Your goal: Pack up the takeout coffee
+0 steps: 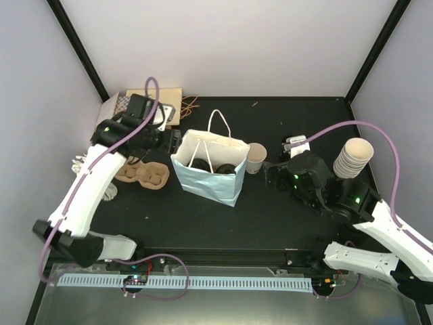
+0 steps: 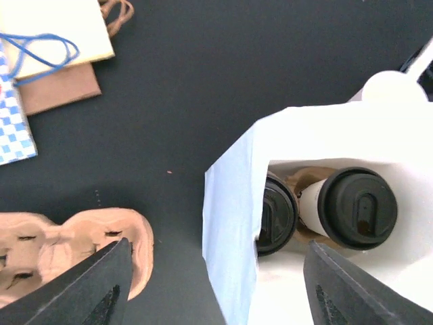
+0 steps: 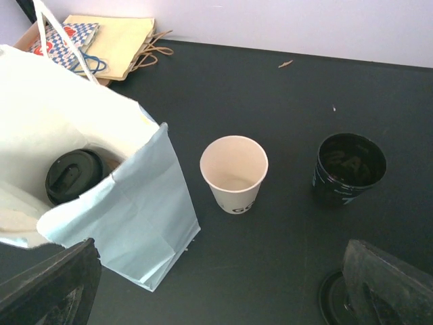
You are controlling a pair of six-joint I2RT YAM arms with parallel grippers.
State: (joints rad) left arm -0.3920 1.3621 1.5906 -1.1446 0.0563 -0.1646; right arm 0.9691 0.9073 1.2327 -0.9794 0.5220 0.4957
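Brown cardboard makes the cup tray [image 1: 142, 174] that lies far left on the black table [image 1: 270, 217]. Flat paper bags [image 1: 162, 101] lie behind it in the back corner. The left gripper [image 1: 176, 141] hangs over the left edge of the blue bag [image 1: 210, 177]. Its two fingers [image 2: 101, 284] are spread wide apart and hold nothing. The blue bag stands up with its top open. Two coffee cups [image 2: 357, 208] with black lids sit side by side deep inside it, and some brown cardboard shows between them. Just right of the bag stands an open cup [image 1: 256, 158] with no lid, close to the bag. The right gripper [image 1: 274, 172] hangs near that cup, with its fingers [image 3: 385, 284] wide apart too and holding nothing. A small black tub [image 3: 348, 166] stands a little right of the open cup. Far right is a stack of cups [image 1: 353, 158].
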